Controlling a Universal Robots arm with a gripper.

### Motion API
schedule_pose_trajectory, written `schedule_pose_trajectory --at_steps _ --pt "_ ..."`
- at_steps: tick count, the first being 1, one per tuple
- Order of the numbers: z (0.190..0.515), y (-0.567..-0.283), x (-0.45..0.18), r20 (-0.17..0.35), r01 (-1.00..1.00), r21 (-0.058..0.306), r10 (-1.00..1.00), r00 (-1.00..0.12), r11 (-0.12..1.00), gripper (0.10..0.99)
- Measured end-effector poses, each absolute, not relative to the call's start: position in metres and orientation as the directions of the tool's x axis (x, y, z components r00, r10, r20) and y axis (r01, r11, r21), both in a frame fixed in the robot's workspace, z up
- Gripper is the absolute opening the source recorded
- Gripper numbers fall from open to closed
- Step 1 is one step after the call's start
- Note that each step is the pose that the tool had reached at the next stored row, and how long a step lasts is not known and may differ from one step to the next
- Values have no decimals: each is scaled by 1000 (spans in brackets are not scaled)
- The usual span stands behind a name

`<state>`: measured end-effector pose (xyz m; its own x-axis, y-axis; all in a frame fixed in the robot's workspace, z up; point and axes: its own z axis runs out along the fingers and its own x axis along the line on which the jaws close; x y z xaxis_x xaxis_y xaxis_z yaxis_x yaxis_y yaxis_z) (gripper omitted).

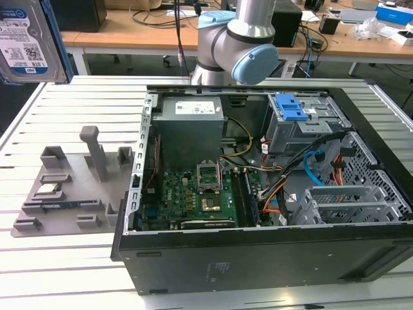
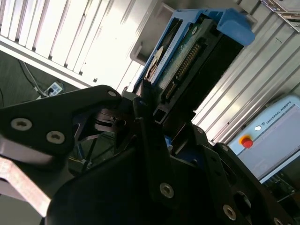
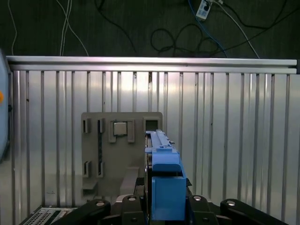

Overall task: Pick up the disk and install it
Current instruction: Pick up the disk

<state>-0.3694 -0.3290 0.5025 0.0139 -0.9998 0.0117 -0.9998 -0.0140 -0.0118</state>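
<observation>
Disk [image 1: 26, 39] is in the claw [image 2: 157, 115]. I read the fingers as clamped on its near end. It hangs clear of the slatted table [image 1: 77, 110], at the exterior view's left. The long axis runs straight out from the fingers. In the first wrist view I see it edge-on above the grey tray [image 3: 122, 154]. The open case [image 1: 258, 252] lies well apart, to the exterior view's right. Body is silver metal with a white-and-blue label, a glossy blue plastic bracket and an exposed connector row. The tray is matte and slotted, and a square chip [image 3: 120, 128] sits in it.
</observation>
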Motion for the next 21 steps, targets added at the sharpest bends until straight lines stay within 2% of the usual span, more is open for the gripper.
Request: schedule_pose_trajectory --at_steps 21 --pt "544 -329 -369 12 -1000 -12 -1000 14 -14 365"
